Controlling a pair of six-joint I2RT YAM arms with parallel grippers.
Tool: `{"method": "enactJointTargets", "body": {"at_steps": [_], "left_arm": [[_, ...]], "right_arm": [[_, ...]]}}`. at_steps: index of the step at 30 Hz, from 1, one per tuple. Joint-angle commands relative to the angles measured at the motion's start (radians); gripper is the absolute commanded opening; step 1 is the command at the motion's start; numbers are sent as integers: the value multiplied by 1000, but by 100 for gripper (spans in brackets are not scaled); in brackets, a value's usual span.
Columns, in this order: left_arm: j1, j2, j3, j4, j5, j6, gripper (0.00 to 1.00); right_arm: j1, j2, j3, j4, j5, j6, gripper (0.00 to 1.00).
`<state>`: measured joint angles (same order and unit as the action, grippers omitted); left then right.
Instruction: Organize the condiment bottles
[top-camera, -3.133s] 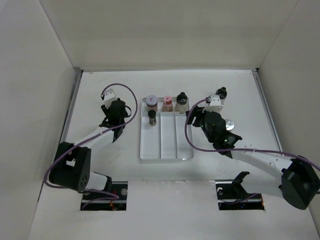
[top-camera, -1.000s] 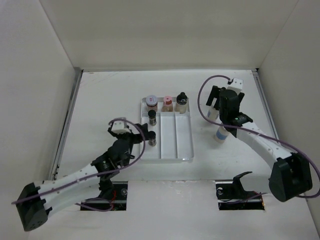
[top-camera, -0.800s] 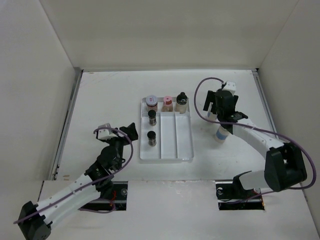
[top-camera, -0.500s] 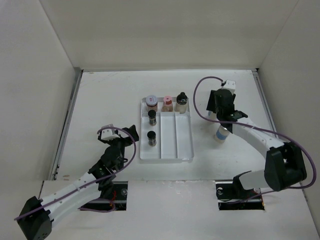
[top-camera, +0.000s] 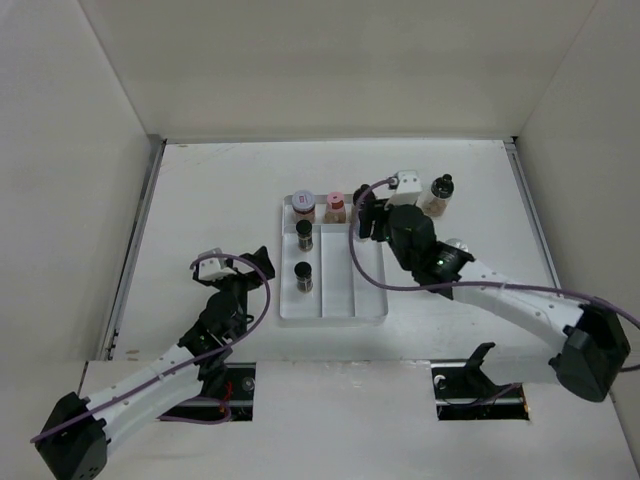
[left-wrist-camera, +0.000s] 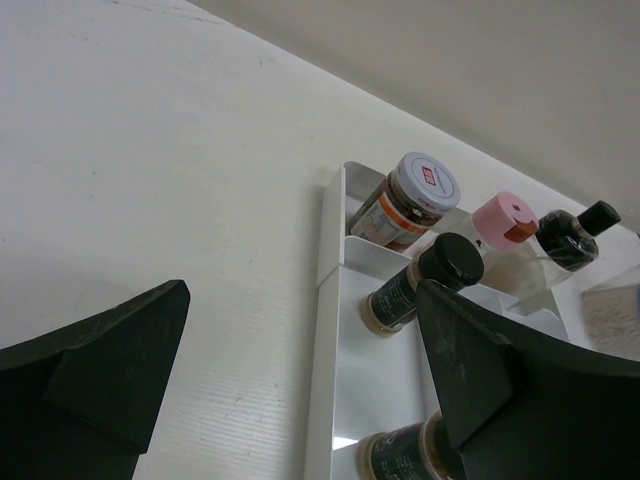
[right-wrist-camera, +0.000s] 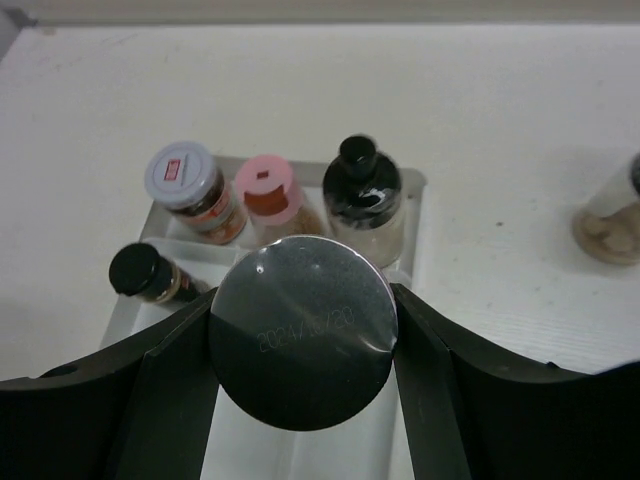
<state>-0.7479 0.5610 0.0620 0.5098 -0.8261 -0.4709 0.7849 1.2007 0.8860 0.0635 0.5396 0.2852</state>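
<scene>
You have bright, even, diffuse light in all three views. The white bench (top-camera: 210, 190) and walls bounce it back, so shadows under the arms are faint and soft-edged. The top view is sharp, but contrast is low, though the white tray (top-camera: 335, 295) still shows against the bench.

On the left wrist view, the left tool (left-wrist-camera: 302, 300) shows its fingers (left-wrist-camera: 100, 350) as black, featureless, soft-focus masses. The black-lidded jar (left-wrist-camera: 425, 280) beyond them is acceptably sharp. A small bright reflection sits on the tray floor.

On the right wrist view, the right tool (right-wrist-camera: 300, 300) is equally underexposed. The silver-lidded bottle (right-wrist-camera: 300, 345) carries a mild sheen, and its stamped date is legible. The bottle at the right edge (right-wrist-camera: 610, 215) is soft and cropped.
</scene>
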Motion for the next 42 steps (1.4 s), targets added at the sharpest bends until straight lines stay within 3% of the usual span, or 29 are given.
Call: {"method": "enactJointTargets", "body": {"at_steps": [1, 6, 12, 16, 29, 32, 36, 42], "left_arm": [[14, 14, -8, 62, 7, 11, 100], [15, 17, -10, 72, 10, 11, 100], [15, 16, -11, 75, 18, 8, 100], [6, 27, -8, 76, 18, 8, 100], [3, 37, -11, 95, 22, 9, 100], [8, 36, -11, 95, 22, 9, 100], [0, 28, -13, 91, 22, 9, 100], [-3, 14, -11, 85, 22, 11, 100]], "right_arm": [[58, 101, 60, 145, -18, 29, 60], [102, 221, 142, 147, 31, -6, 59], [110, 223, 130, 153, 79, -26, 59], [110, 221, 134, 167, 45, -23, 60], [98, 422, 220, 213, 25, -20, 63], [93, 442, 199, 239, 29, -14, 70], [96, 403, 176, 237, 30, -4, 90], [96, 122, 41, 196, 71, 5, 100]]}}
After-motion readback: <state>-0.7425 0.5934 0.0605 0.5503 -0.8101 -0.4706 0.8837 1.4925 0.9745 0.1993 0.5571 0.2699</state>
